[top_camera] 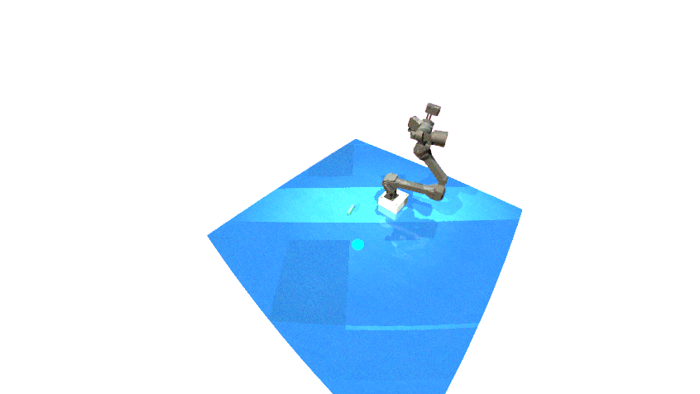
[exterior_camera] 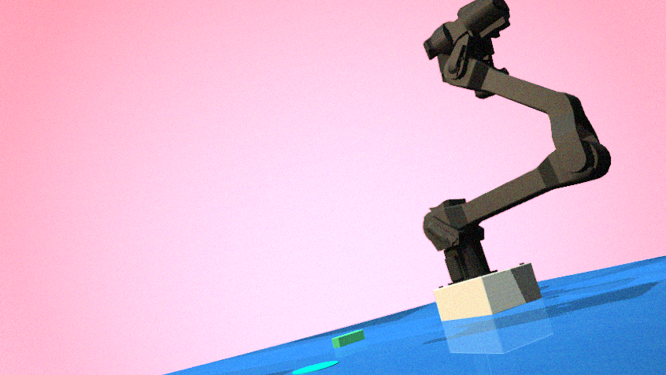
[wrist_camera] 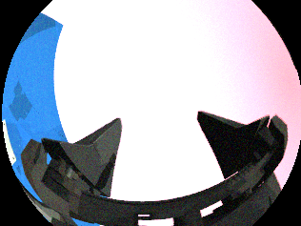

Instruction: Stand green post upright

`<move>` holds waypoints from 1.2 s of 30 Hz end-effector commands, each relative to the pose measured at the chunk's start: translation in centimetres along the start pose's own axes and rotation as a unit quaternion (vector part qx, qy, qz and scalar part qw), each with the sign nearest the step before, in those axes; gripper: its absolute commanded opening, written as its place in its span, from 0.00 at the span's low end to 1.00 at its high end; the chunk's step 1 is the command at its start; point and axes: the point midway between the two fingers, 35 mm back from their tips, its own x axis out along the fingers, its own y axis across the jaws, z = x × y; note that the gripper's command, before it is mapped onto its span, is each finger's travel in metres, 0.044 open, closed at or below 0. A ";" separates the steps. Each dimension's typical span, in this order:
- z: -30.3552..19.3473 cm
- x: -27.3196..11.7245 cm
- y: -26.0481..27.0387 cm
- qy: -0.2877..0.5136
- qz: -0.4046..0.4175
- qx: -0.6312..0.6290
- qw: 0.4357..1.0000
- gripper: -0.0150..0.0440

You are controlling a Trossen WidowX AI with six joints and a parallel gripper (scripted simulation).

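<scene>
The green post (top_camera: 351,209) (exterior_camera: 348,339) lies on its side on the blue surface, left of the robot's base in the top and exterior views. The flat cyan circle (top_camera: 357,244) (exterior_camera: 316,367) is on the surface, below the post in the top and exterior views and apart from it. Nothing stands on the circle. My gripper (wrist_camera: 161,117) is open, with its two dark fingers wide apart and nothing between them in the wrist view. The raised arm holds it high above the surface, well away from the post. Its fingers are hard to make out in the top and exterior views.
The arm's white base block (top_camera: 391,201) (exterior_camera: 465,298) stands on the blue surface (top_camera: 415,284) (exterior_camera: 605,321), right of the post. The folded arm (top_camera: 415,185) (exterior_camera: 507,193) rises over it. Darker patches and shadows mark the surface, and its edges show in the top view.
</scene>
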 end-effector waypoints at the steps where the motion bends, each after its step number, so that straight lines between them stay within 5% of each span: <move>1: 0.1 0.0 0.0 -0.001 -0.001 0.000 1.000 0.89; 7: 3.4 0.3 -1.5 -0.034 -0.036 -0.017 0.999 0.65; 22: 18.1 -1.8 -3.5 -0.230 -0.130 -0.067 0.962 0.65; 36: 30.2 -8.0 0.5 -0.435 -0.112 -0.122 0.885 0.65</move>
